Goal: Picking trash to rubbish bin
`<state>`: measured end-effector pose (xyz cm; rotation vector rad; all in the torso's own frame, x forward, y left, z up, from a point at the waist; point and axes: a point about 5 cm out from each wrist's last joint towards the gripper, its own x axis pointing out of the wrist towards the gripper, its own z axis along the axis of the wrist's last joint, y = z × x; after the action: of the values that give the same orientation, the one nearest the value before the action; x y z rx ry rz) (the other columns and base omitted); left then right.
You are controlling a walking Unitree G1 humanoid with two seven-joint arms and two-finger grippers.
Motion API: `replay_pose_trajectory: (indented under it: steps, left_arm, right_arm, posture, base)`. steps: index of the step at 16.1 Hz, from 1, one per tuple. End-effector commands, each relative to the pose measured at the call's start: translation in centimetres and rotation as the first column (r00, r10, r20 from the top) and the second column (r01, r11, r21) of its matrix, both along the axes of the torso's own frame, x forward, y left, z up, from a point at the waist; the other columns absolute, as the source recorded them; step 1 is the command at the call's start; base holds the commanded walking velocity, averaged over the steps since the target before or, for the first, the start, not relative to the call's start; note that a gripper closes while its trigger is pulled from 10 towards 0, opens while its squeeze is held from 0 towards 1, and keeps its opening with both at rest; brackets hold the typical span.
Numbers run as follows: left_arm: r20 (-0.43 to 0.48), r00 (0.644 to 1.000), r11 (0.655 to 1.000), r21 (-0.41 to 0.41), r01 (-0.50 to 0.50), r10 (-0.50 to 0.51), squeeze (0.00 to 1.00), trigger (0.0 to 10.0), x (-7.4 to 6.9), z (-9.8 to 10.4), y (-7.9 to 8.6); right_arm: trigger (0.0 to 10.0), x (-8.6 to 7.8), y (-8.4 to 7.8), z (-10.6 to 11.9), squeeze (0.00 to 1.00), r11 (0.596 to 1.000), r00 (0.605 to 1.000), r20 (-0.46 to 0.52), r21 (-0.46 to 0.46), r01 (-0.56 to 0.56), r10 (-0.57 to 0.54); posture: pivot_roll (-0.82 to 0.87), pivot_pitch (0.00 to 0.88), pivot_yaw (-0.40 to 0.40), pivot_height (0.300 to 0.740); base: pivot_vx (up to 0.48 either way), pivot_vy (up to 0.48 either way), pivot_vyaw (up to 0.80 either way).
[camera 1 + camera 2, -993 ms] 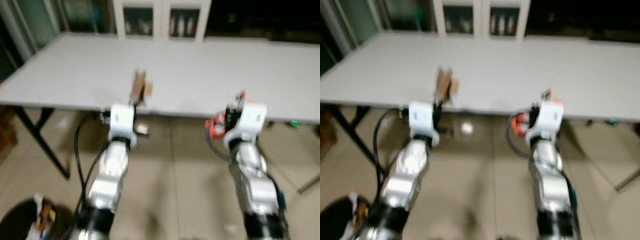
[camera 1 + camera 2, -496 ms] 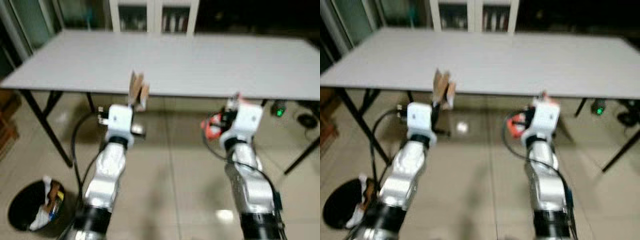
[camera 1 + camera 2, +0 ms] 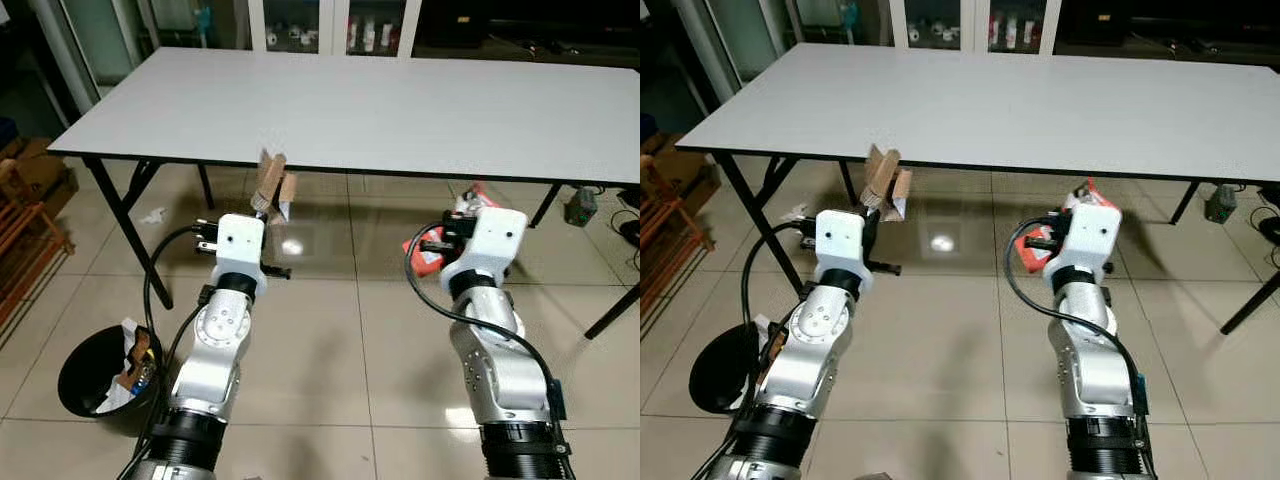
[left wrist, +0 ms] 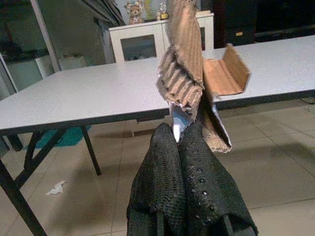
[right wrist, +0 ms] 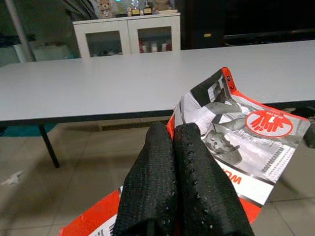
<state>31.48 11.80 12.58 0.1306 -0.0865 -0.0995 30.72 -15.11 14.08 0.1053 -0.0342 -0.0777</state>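
Presently: left gripper (image 4: 178, 135), fingers pressed together on a torn cardboard scrap (image 4: 189, 73), raised before the grey table (image 3: 400, 110). Right gripper (image 5: 172, 135), clamped on a red printed package (image 5: 236, 147). Black rubbish bin (image 3: 85, 375), on the floor at the robot's left, holds trash.

Office-like room — long white table (image 3: 400, 105), glass-fronted cabinet (image 3: 335, 22), tiled floor (image 3: 330, 350).

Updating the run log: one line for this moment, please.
left gripper: shut on cardboard scrap | right gripper: shut on red printed packaging | rubbish bin: floor, robot's left | table: ahead
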Motion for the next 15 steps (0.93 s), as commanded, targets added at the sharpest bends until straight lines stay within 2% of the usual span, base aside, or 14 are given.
replay_pose_trajectory:
  steps: [1,15]
  left_arm:
    - [-0.007,1.0,1.0,-0.002,-0.002,0.002,0.0,10.0,0.19,0.15,0.15]
    - [-0.009,1.0,1.0,0.006,0.009,-0.009,0.0,10.0,0.26,0.3,-0.01]
  right_arm:
    - [10.0,0.26,0.24,0.22,0.0,1.0,1.0,-0.002,0.008,-0.007,0.007]
    - [10.0,0.42,0.45,0.15,0.0,1.0,1.0,-0.01,0.02,-0.009,0.009]
  posture:
    - [-0.04,0.054,0.004,0.74]
    - [-0.04,0.048,0.013,0.74]
  base:
    - [0.0,0.48,0.0]
    - [0.0,0.48,0.0]
